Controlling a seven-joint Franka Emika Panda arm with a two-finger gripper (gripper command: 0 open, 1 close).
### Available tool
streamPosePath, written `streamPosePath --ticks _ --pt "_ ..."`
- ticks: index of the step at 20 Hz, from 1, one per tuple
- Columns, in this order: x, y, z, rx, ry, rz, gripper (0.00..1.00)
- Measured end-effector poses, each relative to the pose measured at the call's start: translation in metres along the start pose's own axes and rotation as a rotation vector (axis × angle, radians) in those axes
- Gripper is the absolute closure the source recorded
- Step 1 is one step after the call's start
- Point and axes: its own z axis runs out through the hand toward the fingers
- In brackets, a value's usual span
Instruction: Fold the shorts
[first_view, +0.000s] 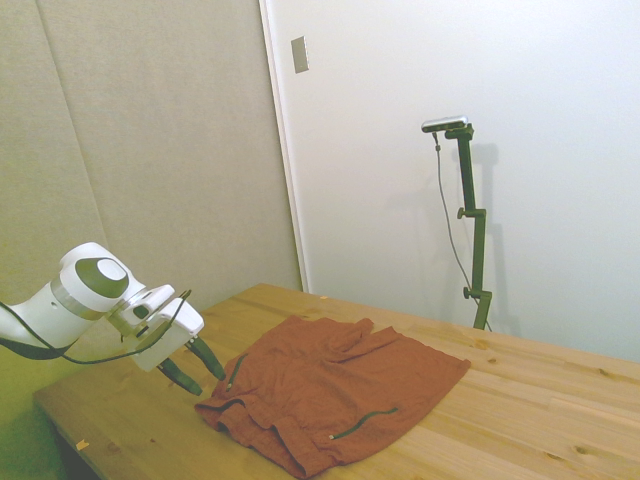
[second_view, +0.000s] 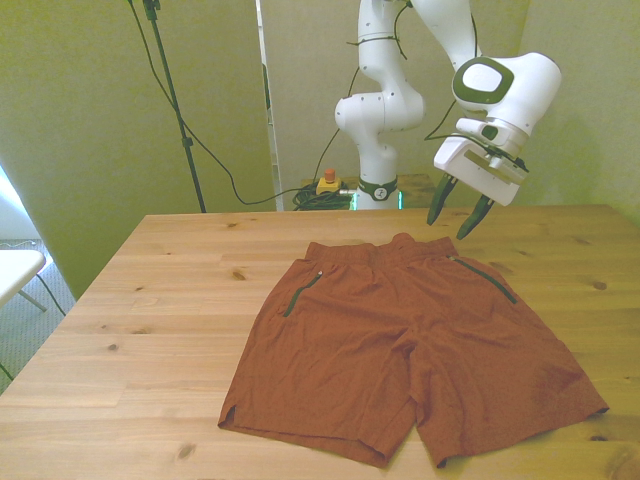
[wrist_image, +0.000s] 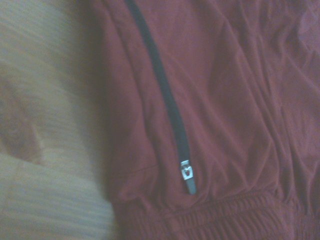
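The rust-red shorts (second_view: 410, 345) lie spread flat on the wooden table (second_view: 150, 300), waistband toward the robot, legs toward the near edge. Each side has a dark zippered pocket slit (second_view: 298, 293). In the side view the shorts (first_view: 330, 390) look wrinkled. My gripper (second_view: 452, 216) hangs tilted above the waistband corner on the front view's right, open, with nothing between its fingers. The side view has the gripper (first_view: 196, 367) just off the shorts' edge. Close up, the wrist view catches a zipper pull (wrist_image: 186, 171) and the gathered waistband (wrist_image: 225, 220).
A person is not in view. Bare table (first_view: 530, 420) surrounds the shorts on every side. A door and wall panels stand behind the table in the side view.
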Motion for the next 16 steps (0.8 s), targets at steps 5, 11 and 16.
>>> streamPosePath --ticks 5,11,16 --pt "-0.015 -0.002 0.005 -0.014 -0.008 -0.025 0.0" --pt "-0.014 0.002 0.026 -0.046 -0.023 -0.036 1.0" --pt "-0.009 0.006 0.036 -0.06 -0.017 -0.027 1.0"
